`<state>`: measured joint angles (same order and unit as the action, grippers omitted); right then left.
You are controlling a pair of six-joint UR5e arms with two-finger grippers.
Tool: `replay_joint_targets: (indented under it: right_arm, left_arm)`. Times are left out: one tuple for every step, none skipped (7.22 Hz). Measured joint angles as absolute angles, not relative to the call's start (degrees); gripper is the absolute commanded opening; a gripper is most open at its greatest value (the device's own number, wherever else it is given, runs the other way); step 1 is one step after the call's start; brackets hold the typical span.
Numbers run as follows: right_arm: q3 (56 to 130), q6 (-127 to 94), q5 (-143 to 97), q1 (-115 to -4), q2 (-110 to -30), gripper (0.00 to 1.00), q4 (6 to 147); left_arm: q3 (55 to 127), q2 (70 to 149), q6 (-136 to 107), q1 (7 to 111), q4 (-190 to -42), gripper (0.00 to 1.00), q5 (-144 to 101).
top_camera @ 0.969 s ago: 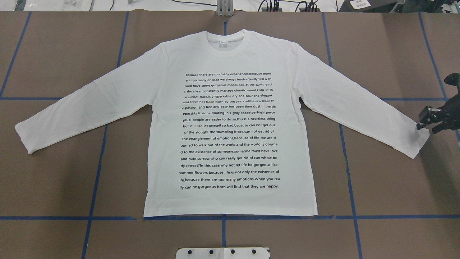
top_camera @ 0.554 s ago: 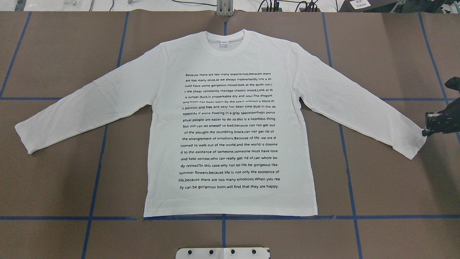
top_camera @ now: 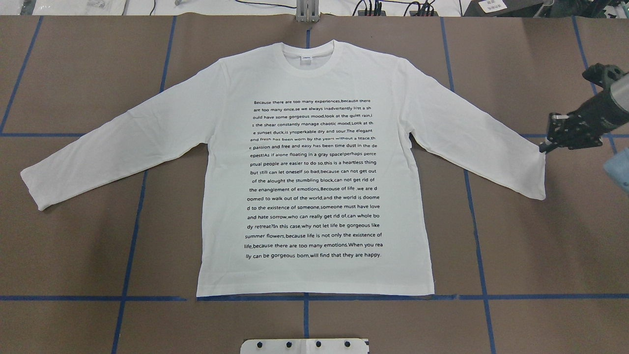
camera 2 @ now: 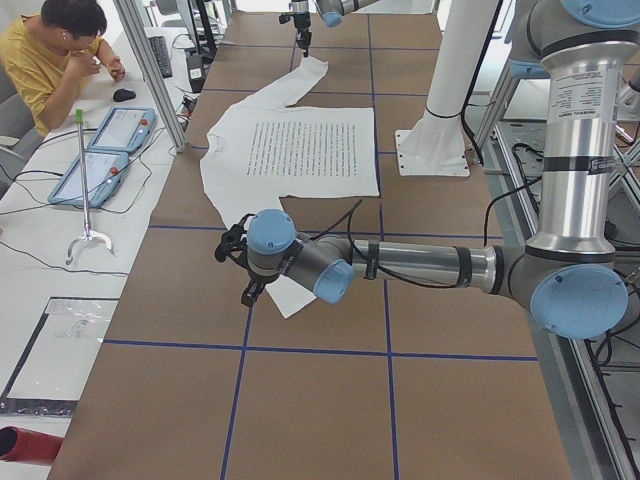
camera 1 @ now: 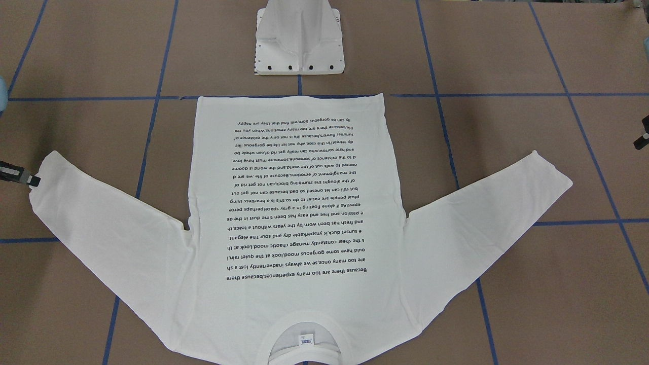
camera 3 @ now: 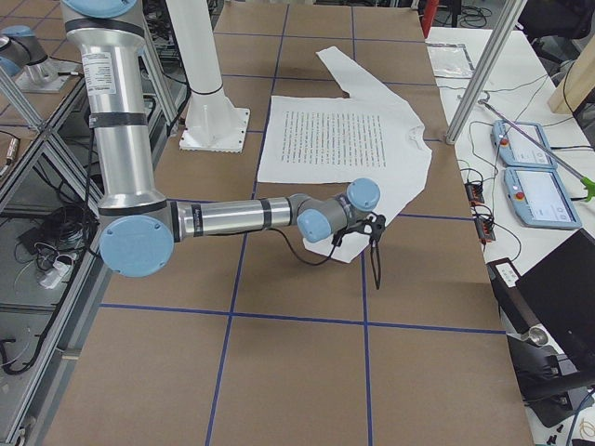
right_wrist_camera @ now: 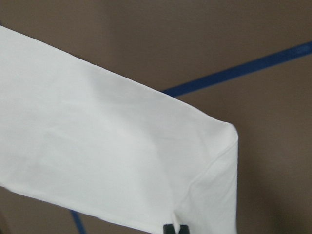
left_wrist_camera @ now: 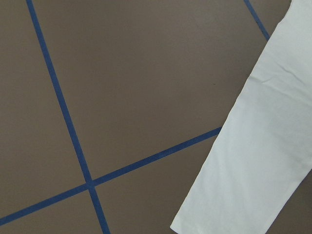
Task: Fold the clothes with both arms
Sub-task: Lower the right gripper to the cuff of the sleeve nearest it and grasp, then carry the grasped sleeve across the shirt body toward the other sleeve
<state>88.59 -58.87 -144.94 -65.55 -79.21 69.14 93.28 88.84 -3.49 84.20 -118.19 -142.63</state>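
The white long-sleeved T-shirt (top_camera: 314, 162) lies flat on the brown table, text side up, collar at the far side. My right gripper (top_camera: 544, 147) is shut on the cuff of the sleeve on the robot's right. It holds that cuff off the table. The right wrist view shows the cuff (right_wrist_camera: 209, 161) pinched at the fingertips (right_wrist_camera: 175, 228). My left gripper (camera 2: 245, 285) hovers by the other sleeve's cuff (top_camera: 34, 189); it is open. That sleeve (left_wrist_camera: 253, 161) lies flat.
Blue tape lines (top_camera: 128, 236) grid the table. The white pedestal base (camera 1: 299, 40) stands at the near edge, just behind the shirt hem. An operator (camera 2: 60, 50) sits at a side desk with two teach pendants (camera 2: 105, 150).
My right gripper closed on the sleeve cuff, then lifted it and carried it inward and toward the far side. The sleeve end is now off the table. The rest of the shirt has not moved.
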Motion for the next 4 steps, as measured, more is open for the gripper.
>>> replay_joint_targets:
  right_arm:
    - [87.6, -67.8, -144.7, -63.4, -71.1, 0.00, 70.6]
    - [84.7, -76.1, -143.8, -61.4, -62.2, 0.00, 71.6]
    - [80.3, -82.6, -141.5, -59.1, -53.0, 0.00, 71.7]
    - [74.1, -86.7, -138.3, -56.5, -43.1, 0.00, 71.6]
  left_arm:
    - [94.0, 88.9, -4.1, 84.2, -118.2, 1.00, -143.4]
    - [94.8, 89.0, -5.1, 84.2, -118.1, 1.00, -143.9]
    - [95.4, 89.1, -5.9, 84.2, -118.1, 1.00, -144.0]
    - [95.7, 89.1, -6.3, 84.2, -118.1, 1.00, -144.2]
